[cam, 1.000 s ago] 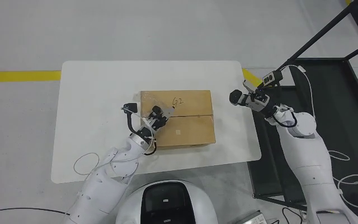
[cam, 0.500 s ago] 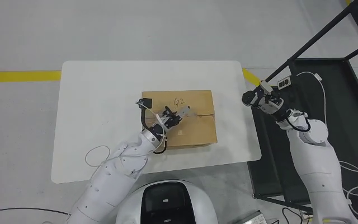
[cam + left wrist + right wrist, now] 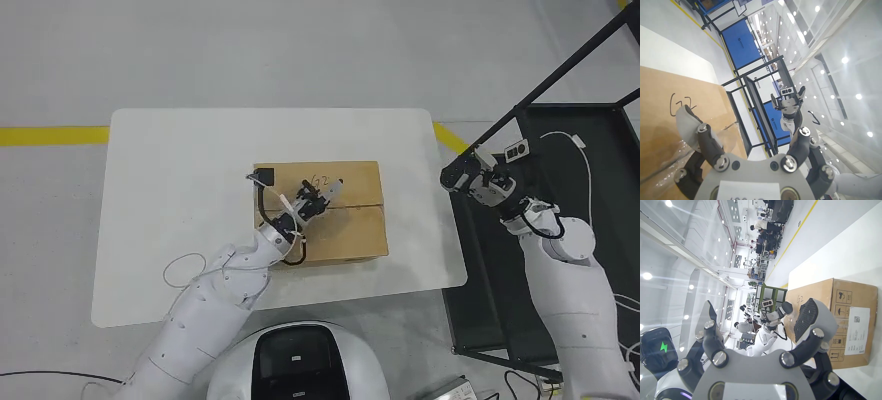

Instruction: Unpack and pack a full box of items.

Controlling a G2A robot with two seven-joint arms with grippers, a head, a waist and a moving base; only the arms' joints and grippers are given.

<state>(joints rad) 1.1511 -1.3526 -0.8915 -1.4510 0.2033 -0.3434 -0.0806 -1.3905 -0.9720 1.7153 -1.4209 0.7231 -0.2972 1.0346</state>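
Yellow floor line (image 3: 50, 135) runs off behind the table's left edge. White table (image 3: 170, 200) carries one cardboard box (image 3: 350, 235) near its middle, a little toward the robot's side. Box flaps are closed, and the seam runs left to right across the top.

Left gripper (image 3: 324, 190) sits over the box top, right at the seam, close to the handwritten mark on the far flap. Its jaws are spread wide and hold nothing. In the left wrist view one pale finger (image 3: 685, 119) lies down on the cardboard just beside the mark. The other finger is raised off toward the box's right end. Wrinkled clear tape (image 3: 725, 133) lies on the seam next to the lower finger. Cannot tell whether the finger touches the tape.

Right gripper (image 3: 450, 180) is past the table's right edge, above the dark metal rack (image 3: 590, 170), well apart from the box. Its jaws are wide apart and empty, and it faces the labelled right end of the box
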